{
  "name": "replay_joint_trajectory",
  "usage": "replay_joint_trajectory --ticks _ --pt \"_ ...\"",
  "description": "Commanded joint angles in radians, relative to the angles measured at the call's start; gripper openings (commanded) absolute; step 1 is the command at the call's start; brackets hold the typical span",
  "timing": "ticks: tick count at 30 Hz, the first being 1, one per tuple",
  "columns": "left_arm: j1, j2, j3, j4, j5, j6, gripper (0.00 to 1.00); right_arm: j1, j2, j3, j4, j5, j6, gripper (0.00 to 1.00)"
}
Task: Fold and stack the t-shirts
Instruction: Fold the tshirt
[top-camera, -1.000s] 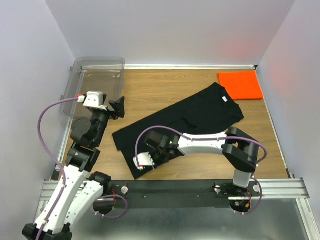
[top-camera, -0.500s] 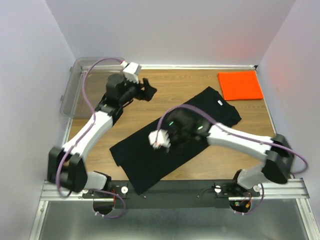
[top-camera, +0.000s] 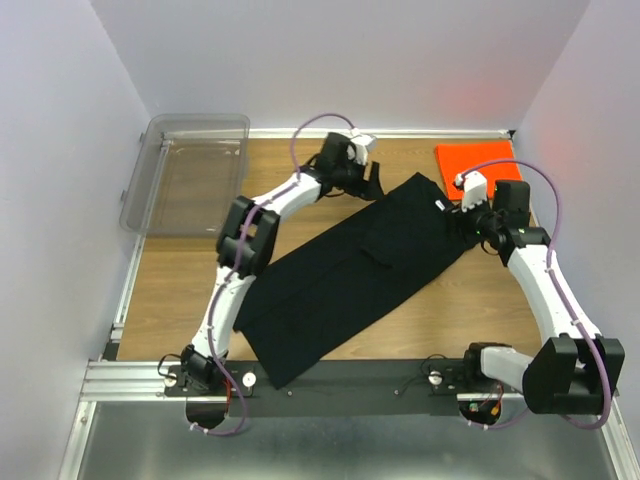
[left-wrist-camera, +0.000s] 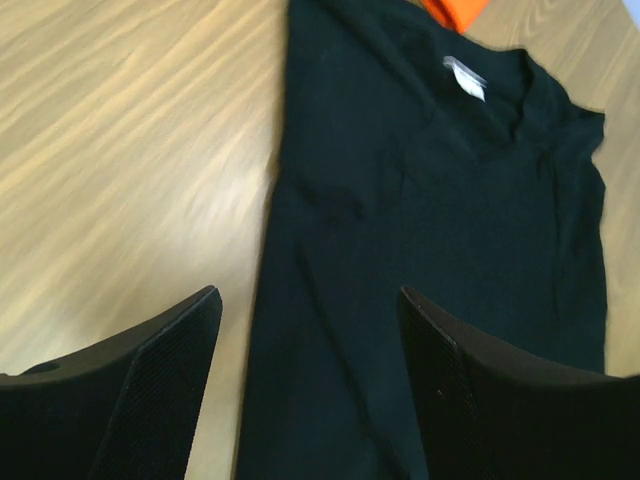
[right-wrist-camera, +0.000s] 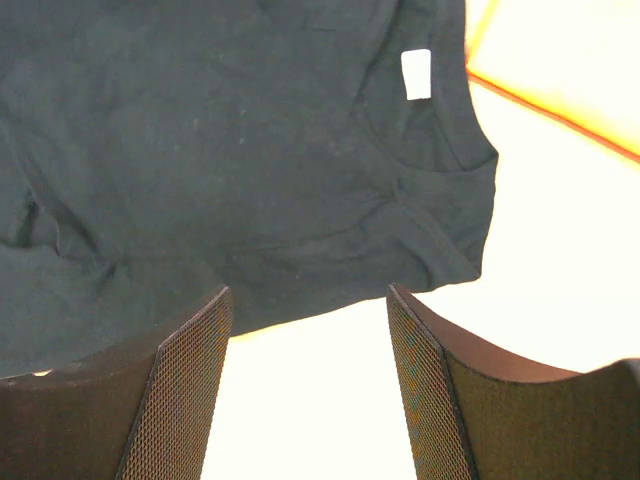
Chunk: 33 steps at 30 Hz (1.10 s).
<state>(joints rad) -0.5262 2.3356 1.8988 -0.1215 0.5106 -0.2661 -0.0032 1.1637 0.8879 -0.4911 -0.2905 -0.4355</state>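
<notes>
Left gripper (top-camera: 368, 186): jaws apart, nothing between them, poised over the far edge of the black t-shirt (top-camera: 350, 270), near its collar end. Right gripper (top-camera: 466, 230): jaws apart, empty, above the shirt's right corner at that same collar end. Black t-shirt lies flat as a long strip, diagonal on the wooden table (top-camera: 290, 190), white neck label up. Orange t-shirt (top-camera: 480, 170), folded, sits just beyond the black t-shirt's collar end. Clear bin (top-camera: 190, 175) is well left of the black t-shirt.
</notes>
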Motion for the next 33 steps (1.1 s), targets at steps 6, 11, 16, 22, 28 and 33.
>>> replay_joint_trajectory --ticks 6,11,16,22,28,33 --pt "-0.051 0.286 0.41 -0.187 0.063 0.016 0.79 -0.078 -0.021 -0.007 0.046 -0.085 0.123 0.71" --pt "-0.054 0.307 0.419 -0.204 -0.052 0.031 0.77 -0.081 -0.021 -0.009 0.046 -0.093 0.127 0.71" --pt "-0.052 0.324 0.425 -0.221 -0.043 0.045 0.74 -0.081 -0.019 -0.009 0.046 -0.098 0.132 0.71" --pt "-0.07 0.376 0.46 -0.279 0.002 0.073 0.68 -0.081 -0.021 -0.009 0.046 -0.107 0.13 0.71" --pt "-0.072 0.366 0.456 -0.297 0.016 0.07 0.54 -0.081 -0.024 -0.009 0.046 -0.107 0.132 0.71" --pt "-0.067 0.355 0.454 -0.305 0.002 0.059 0.29 -0.081 -0.029 -0.009 0.046 -0.104 0.13 0.71"
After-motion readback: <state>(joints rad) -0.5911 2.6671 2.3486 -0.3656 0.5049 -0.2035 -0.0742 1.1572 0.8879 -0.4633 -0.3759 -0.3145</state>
